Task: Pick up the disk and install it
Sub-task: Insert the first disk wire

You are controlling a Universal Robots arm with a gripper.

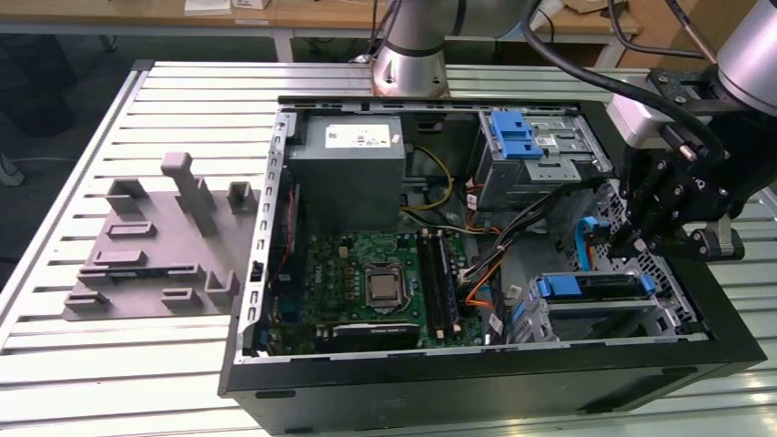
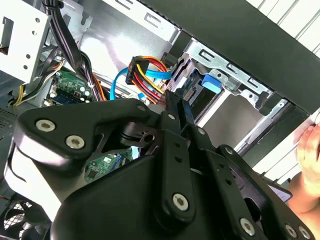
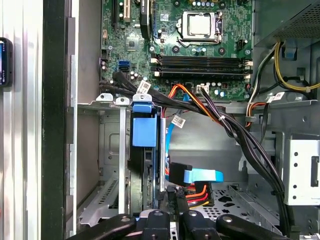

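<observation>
Hanging over the open computer case (image 1: 486,382) at the exterior view's right, my gripper (image 1: 641,244) hovers just above the disk (image 1: 591,287), which sits in its bay near the front corner. In the first wrist view the disk (image 3: 145,165) stands edge-on in the bay. Whether my gripper is apart or together, I cannot tell.

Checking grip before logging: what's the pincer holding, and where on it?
Cannot be told. The pincer sits inside the computer case above the disk seated in its bay, contact hidden.
</observation>
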